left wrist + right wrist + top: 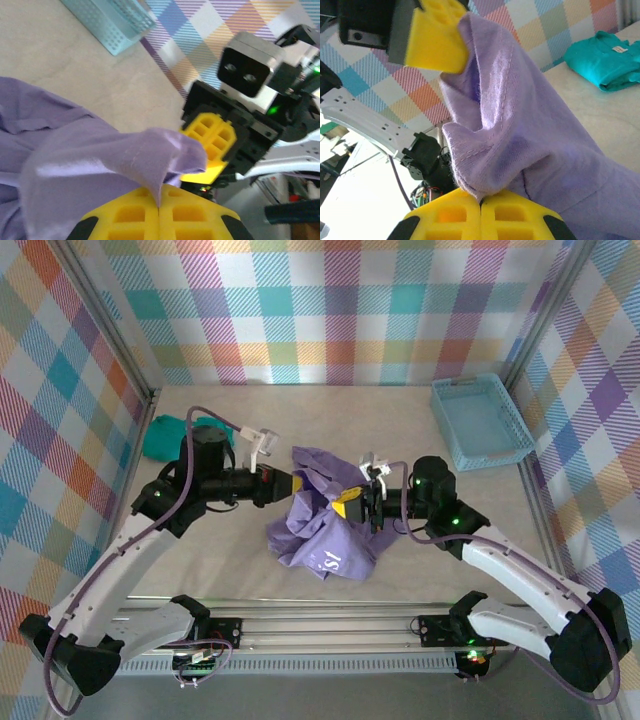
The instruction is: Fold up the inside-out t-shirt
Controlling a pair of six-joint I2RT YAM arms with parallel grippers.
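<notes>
At the centre of the table (220, 565), the inside-out t-shirt (322, 530) is lying bunched in a lavender heap, its long axis running roughly from the far side toward the arms' bases, with white lettering showing at the near end. The left gripper (297, 483) is clamping a fold at the shirt's far-left edge, its jaws pressed onto the cloth. The right gripper (347, 506) is pinching a seam just opposite, likewise clenched. The fabric is draping between and beneath both pincers, well apart from the teal folded garment (165, 437) and the blue basket (483, 420)
</notes>
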